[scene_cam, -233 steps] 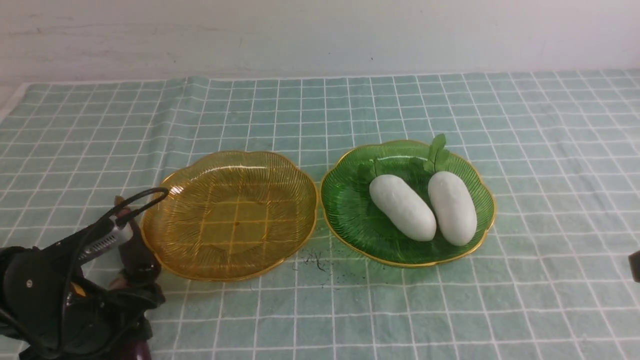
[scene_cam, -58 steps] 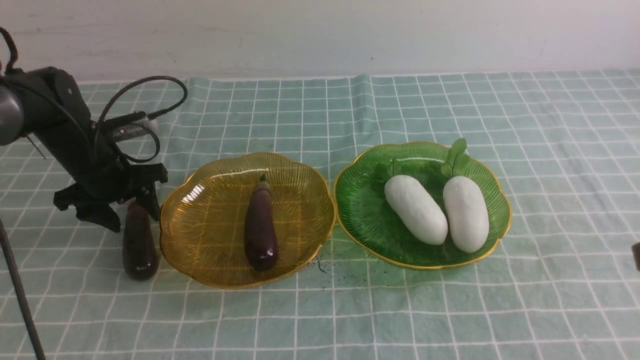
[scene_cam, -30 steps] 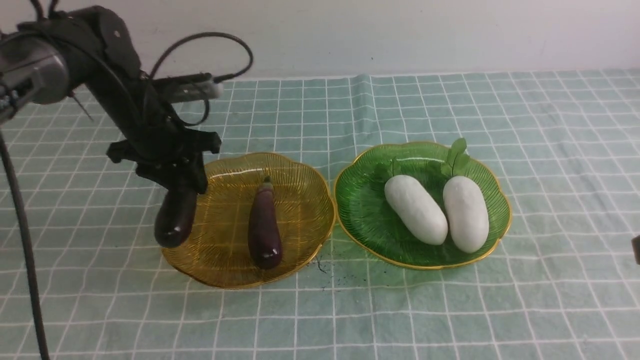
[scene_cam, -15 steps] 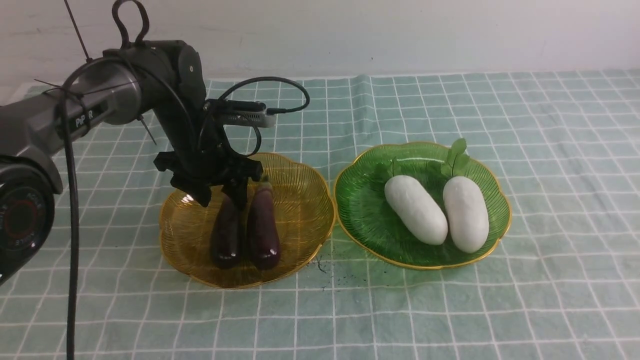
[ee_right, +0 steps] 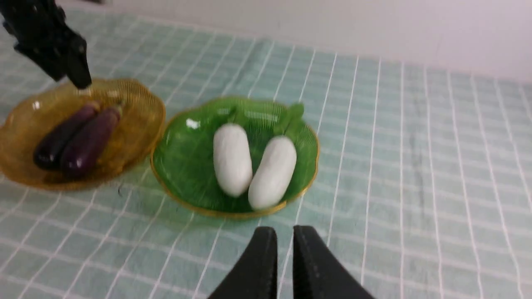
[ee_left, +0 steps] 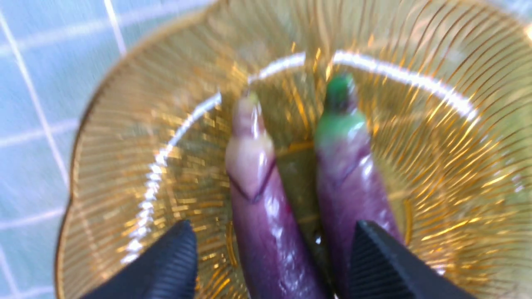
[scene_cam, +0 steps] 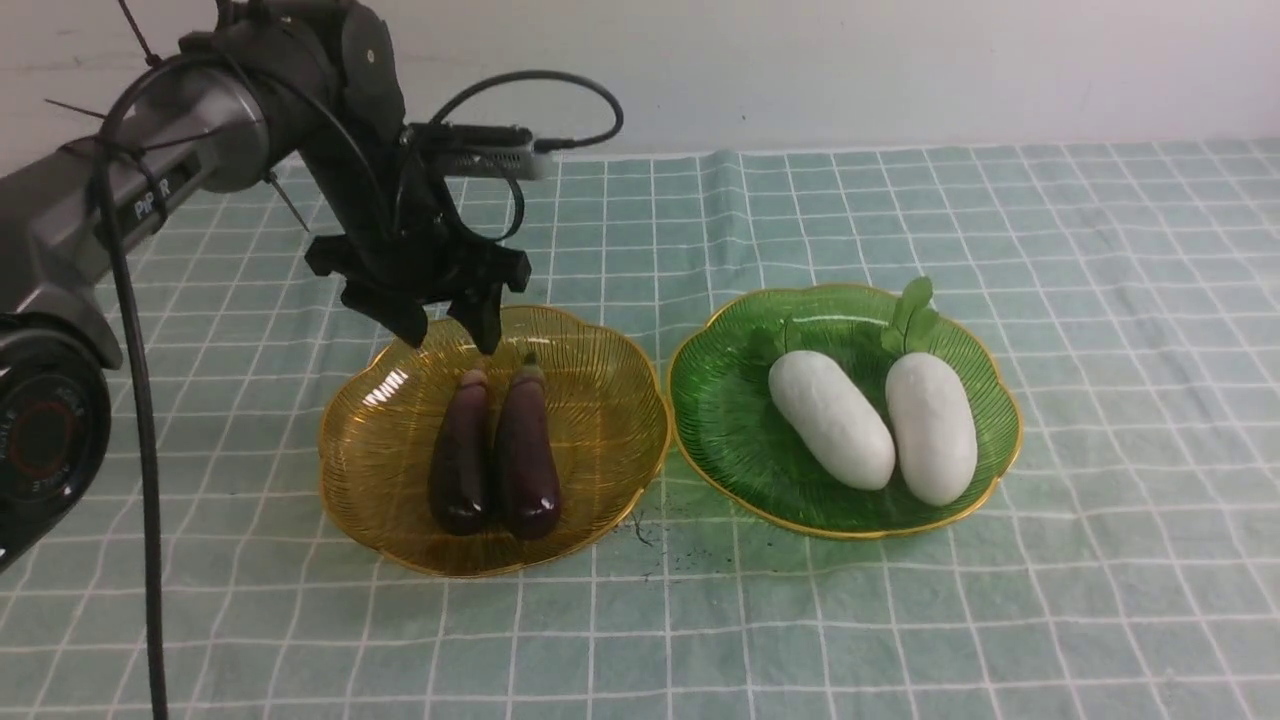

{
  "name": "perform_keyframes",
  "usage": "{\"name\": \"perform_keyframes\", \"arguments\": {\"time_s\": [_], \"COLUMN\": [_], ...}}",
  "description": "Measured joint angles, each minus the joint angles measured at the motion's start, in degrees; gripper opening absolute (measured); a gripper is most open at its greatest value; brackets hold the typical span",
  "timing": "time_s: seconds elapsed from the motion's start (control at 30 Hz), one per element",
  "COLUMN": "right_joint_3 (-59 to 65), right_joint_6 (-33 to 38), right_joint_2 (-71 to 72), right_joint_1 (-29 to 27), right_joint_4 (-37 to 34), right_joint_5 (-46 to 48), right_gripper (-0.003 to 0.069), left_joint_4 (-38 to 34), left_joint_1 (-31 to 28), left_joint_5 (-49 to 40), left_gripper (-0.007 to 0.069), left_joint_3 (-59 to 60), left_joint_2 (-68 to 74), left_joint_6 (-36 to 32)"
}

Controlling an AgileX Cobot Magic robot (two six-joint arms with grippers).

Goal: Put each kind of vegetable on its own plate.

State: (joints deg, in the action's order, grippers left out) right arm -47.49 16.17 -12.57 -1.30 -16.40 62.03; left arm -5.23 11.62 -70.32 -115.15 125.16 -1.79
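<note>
Two dark purple eggplants [scene_cam: 462, 460] [scene_cam: 527, 455] lie side by side on the amber plate [scene_cam: 360, 470], stems pointing away from me. My left gripper [scene_cam: 449, 330] hangs open just above their stem ends and touches neither. In the left wrist view its black fingertips [ee_left: 183, 232] stand wide apart over both eggplants [ee_left: 266, 207] [ee_left: 349, 166]. Two white radishes [scene_cam: 830, 418] [scene_cam: 932, 427] rest on the green plate [scene_cam: 720, 440]. My right gripper [ee_right: 283, 232] is shut with nothing in it, high over the cloth, on my side of the green plate [ee_right: 183, 166].
A green checked cloth [scene_cam: 1100, 300] covers the table up to a white wall [scene_cam: 800, 60] at the back. Dark specks [scene_cam: 640, 525] lie on the cloth between the plates' near edges. The left arm's cable [scene_cam: 530, 80] loops above the amber plate.
My left gripper carried the second eggplant over the amber plate, let it go beside the first, and has lifted clear with its jaws open. The right gripper has moved higher, still shut.
</note>
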Motion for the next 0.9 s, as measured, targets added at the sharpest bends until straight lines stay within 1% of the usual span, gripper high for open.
{"name": "perform_keyframes", "arguments": {"time_s": [0.07,0.13,0.2,0.27,0.3,0.33,0.37,0.43,0.57,0.73,0.9], "right_joint_3": [5.9,12.5,15.7,22.7,25.1,25.5,27.8,29.9,32.6,34.9,36.2], "right_joint_6": [0.5,0.6,0.7,0.8,0.8,0.8,0.8,0.8,0.8,0.8,0.8], "right_joint_2": [4.4,7.3,8.2,9.2,9.3,9.3,9.3,9.4,9.4,9.4,9.4], "right_joint_1": [0.0,0.0,0.0,0.0,0.0,0.0,0.0,0.0,0.0,0.0,0.0], "right_joint_4": [-1.8,-3.4,-4.3,-7.3,-8.8,-9.0,-10.7,-12.0,-12.6,-12.6,-12.6], "right_joint_5": [-7.4,-17.4,-21.9,-32.4,-35.7,-36.9,-40.4,-43.7,-44.9,-43.8,-40.6], "right_gripper": [0.0055,0.0055,0.0055,0.0055,0.0055,0.0055,0.0055,0.0055,0.0055,0.0055,0.0055], "left_joint_4": [0.0,-0.2,-0.2,-0.3,-0.3,-0.4,-0.4,-0.4,-0.4,-0.5,-1.9], "left_joint_1": [0.0,0.0,0.0,0.0,0.0,0.0,0.0,0.0,0.0,0.0,0.0], "left_joint_5": [0.0,0.0,0.0,-0.1,-0.1,-0.1,-0.1,-0.1,-0.1,-0.2,-0.2], "left_gripper": [0.0370,0.0309,0.0286,0.0209,0.0179,0.0167,0.0111,0.0066,0.0001,-0.0008,-0.0008], "left_joint_3": [-1.2,-1.9,-1.9,-2.0,-2.0,-2.0,-2.1,-2.1,-2.1,-2.2,-2.2], "left_joint_2": [0.0,0.0,0.0,0.0,0.0,0.0,0.0,0.0,0.0,-0.1,-2.5], "left_joint_6": [0.0,0.0,0.0,-0.1,-0.2,-0.2,-0.3,-0.4,-0.4,-0.4,-0.9]}}
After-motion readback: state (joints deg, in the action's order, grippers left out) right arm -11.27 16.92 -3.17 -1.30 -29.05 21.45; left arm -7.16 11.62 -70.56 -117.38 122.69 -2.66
